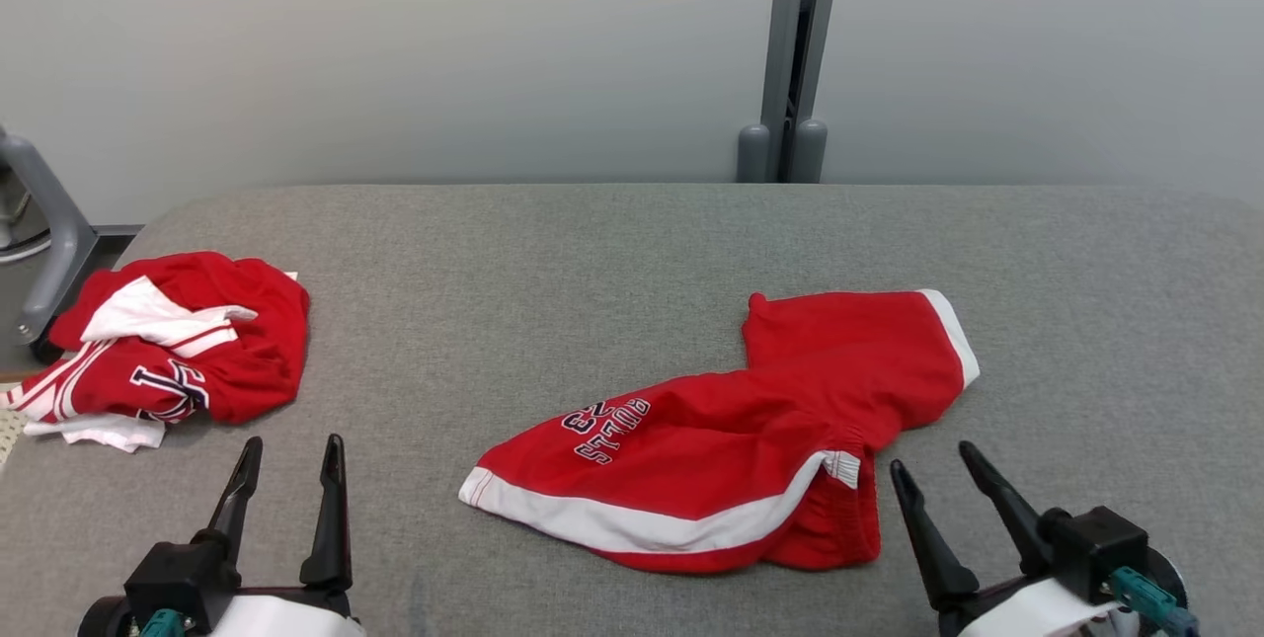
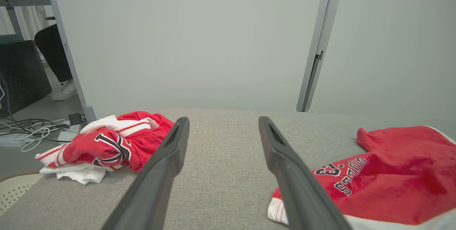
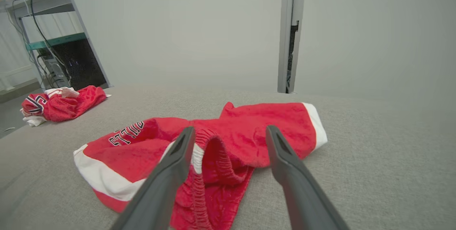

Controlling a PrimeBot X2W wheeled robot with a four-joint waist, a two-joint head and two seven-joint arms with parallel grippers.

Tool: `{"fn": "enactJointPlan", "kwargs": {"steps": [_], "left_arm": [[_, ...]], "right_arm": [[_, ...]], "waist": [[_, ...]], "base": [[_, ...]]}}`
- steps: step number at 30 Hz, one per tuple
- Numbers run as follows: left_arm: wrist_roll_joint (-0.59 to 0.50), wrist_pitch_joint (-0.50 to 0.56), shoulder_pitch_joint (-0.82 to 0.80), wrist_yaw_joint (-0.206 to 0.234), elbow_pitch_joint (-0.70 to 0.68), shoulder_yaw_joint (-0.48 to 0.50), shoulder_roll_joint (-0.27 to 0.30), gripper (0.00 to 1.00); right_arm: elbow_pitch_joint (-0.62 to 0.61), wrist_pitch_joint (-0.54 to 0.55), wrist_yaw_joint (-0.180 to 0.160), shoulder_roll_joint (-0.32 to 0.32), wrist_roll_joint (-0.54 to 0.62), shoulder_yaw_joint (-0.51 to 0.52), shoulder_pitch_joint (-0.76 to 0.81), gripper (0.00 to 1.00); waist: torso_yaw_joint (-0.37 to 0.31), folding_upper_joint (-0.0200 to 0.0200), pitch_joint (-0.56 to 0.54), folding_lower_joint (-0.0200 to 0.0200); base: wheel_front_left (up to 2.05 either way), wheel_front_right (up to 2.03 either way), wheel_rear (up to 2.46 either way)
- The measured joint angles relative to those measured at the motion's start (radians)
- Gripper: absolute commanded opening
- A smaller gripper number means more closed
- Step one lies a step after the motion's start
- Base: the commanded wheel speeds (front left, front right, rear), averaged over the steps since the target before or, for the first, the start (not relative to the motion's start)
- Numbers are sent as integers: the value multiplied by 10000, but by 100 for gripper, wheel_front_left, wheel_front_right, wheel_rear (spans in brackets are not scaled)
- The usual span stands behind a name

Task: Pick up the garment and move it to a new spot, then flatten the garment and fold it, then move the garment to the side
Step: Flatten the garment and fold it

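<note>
**Fig. Opening of the pick.** My left gripper (image 1: 295, 441) and right gripper (image 1: 932, 456) both stand with fingers spread wide, holding nothing. The shorts (image 1: 750, 439), red with white trim, lie crumpled between the two. They are well apart from my left fingers and just ahead of my right ones. In the right wrist view a gathered edge, seemingly the elastic waistband, sits between and below those fingers.

**Hazards.**
- (a) Closing on the bunched edge may catch one layer alone, so the shorts would rise twisted and be harder to flatten.
- (b) The legs point away from each other, so a one-sided lift would drag the rest along and tighten the creases.
- (c) Fingers driven too low could snag the grey woven cover of the table (image 1: 553, 262).
- (d) A pile (image 1: 178, 351) of similar red-and-white garments lies ahead and outward of my left fingers. Reaching that way would take the wrong piece.

**Setting.** The table is broad and looks padded. Beyond my fingertips stands a pale wall (image 1: 395, 44) with a grey post (image 1: 790, 54). Past the pile, cables (image 2: 28, 132) lie on the floor near a person's leg (image 2: 53, 51).
</note>
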State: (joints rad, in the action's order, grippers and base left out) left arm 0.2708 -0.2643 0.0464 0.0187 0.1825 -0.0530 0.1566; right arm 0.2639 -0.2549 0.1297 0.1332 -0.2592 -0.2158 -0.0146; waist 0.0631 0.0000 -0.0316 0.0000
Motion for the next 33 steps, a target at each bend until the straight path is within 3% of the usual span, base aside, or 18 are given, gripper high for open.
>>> {"fn": "enactJointPlan", "kwargs": {"steps": [13,15,22,27,33], "left_arm": [[-232,0,-316,-245,313,-334,-453,100],[-245,0,-330,-263,357,-334,-472,100],[-276,0,-336,-272,433,-236,-472,100],[-255,0,-230,-276,499,-155,-487,100],[-217,0,-106,-368,642,-115,-617,100]], "right_arm": [[2738,59,2,278,-991,-1887,-1560,100],[3204,29,2,280,-1166,-2105,-1763,0],[3917,-44,2,372,-1662,-2545,-2273,0],[3043,-56,2,813,-1653,-2677,-1865,0],[1672,-65,2,1795,-1645,-2987,-623,0]], "waist": [[946,0,94,0],[1072,0,120,0],[1118,0,152,0],[752,0,67,0],[105,0,-6,0]], "base": [[0,0,0],[0,0,0],[0,0,0],[0,0,0],[0,0,0]]}}
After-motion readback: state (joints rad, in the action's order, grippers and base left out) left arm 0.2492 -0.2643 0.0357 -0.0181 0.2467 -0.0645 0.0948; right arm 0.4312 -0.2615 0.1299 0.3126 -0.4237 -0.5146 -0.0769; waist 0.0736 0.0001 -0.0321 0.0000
